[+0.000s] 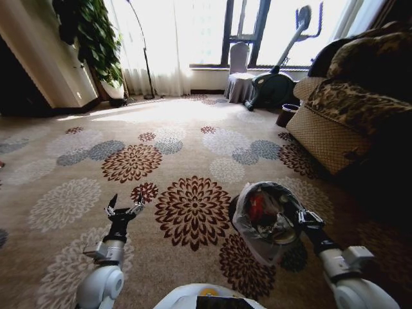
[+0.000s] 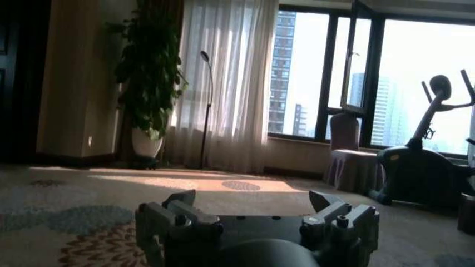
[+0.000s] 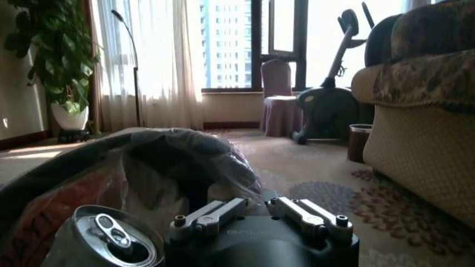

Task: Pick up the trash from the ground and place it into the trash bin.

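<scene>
With no litter on the carpet, collection looks finished: the trash bin [image 1: 270, 222], lower right of centre, holds trash. Right gripper [image 1: 301, 220] pinches its rim; left gripper [image 1: 125, 207], lower left, gapes empty.

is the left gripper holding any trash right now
No, the left gripper is open and empty above the carpet.

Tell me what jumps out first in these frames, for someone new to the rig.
The trash bin, black with a pale bag liner, sits low on the robot's right, gripped at its rim by the right gripper, with red trash and a can inside. The left gripper hangs open and empty over the flowered carpet. Behind are bright windows, a patterned sofa and an exercise bike.
</scene>
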